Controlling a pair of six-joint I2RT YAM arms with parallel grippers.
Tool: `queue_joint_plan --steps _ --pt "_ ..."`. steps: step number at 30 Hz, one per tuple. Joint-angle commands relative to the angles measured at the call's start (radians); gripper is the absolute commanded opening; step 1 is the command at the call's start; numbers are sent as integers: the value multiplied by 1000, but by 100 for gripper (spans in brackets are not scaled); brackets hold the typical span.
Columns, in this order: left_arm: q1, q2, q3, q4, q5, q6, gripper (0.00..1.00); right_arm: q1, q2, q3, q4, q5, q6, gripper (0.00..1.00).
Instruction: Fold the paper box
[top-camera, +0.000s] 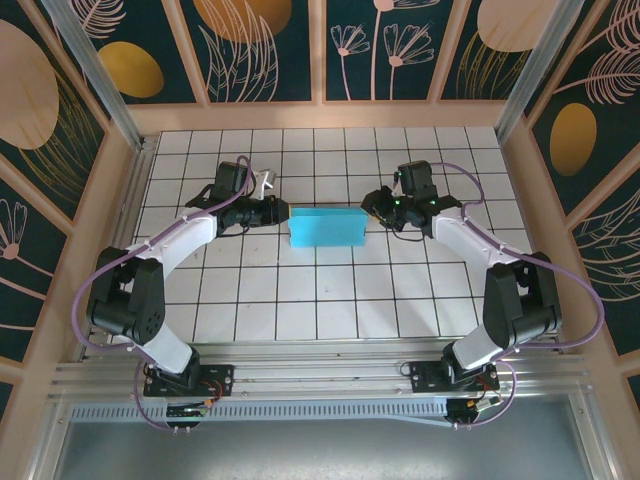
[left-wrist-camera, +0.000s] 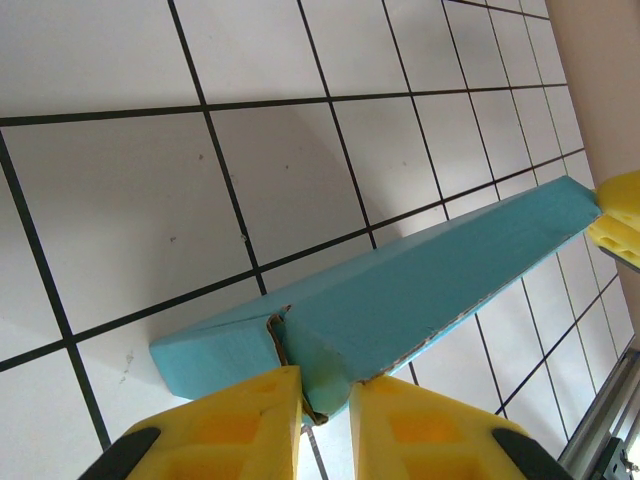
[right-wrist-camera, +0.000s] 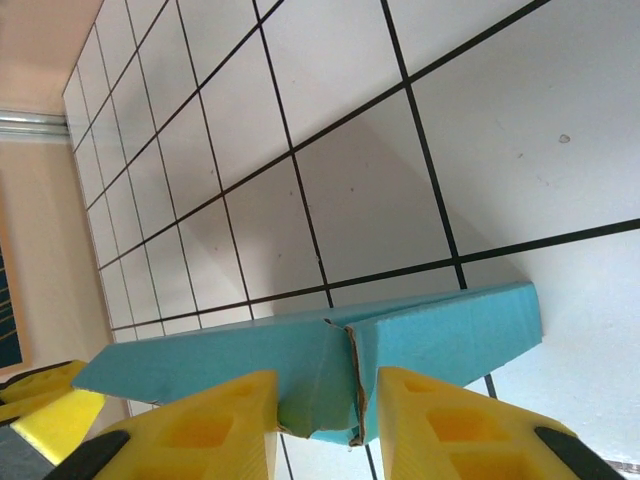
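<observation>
The box (top-camera: 327, 227) sits at the centre of the top view on the tiled table (top-camera: 300, 300), a closed teal block with no white inside showing. The left gripper (left-wrist-camera: 325, 385) is clamped on its left end, at the bottom of the left wrist view, jaws pinching the end seam. The right gripper (right-wrist-camera: 325, 400) pinches the other end in the same way. The body looks largely formed. What is left seems to be pressing the end flaps home and letting go.

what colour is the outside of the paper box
The paper box is teal-blue, shown best in the left wrist view.
</observation>
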Motion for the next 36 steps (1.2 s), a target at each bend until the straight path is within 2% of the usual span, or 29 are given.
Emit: queue_joint_plan --steps 1,9,15,21,25,28,32,36 --pt "0 -17 -10 -13 2 -16 20 2 8 12 -80 93 -42 31" --pt "0 -23 -12 -12 3 -18 21 17 36 -11 -54 78 -33 31" --pt "0 -82 -35 32 -26 -17 38 17 30 4 -60 94 -40 31" --pt "1 -170 -56 78 -89 -43 41 17 43 6 -50 88 -36 31" --pt "1 -177 -73 111 -142 -164 43 19 44 8 -49 86 -36 31" --pt "1 -144 -93 155 -166 -340 41 19 44 9 -49 87 -38 32" --pt "0 -81 -114 287 -80 -491 41 18 45 9 -48 84 -40 32" --pt "0 -51 -156 378 -33 -522 41 18 49 8 -44 83 -40 32"
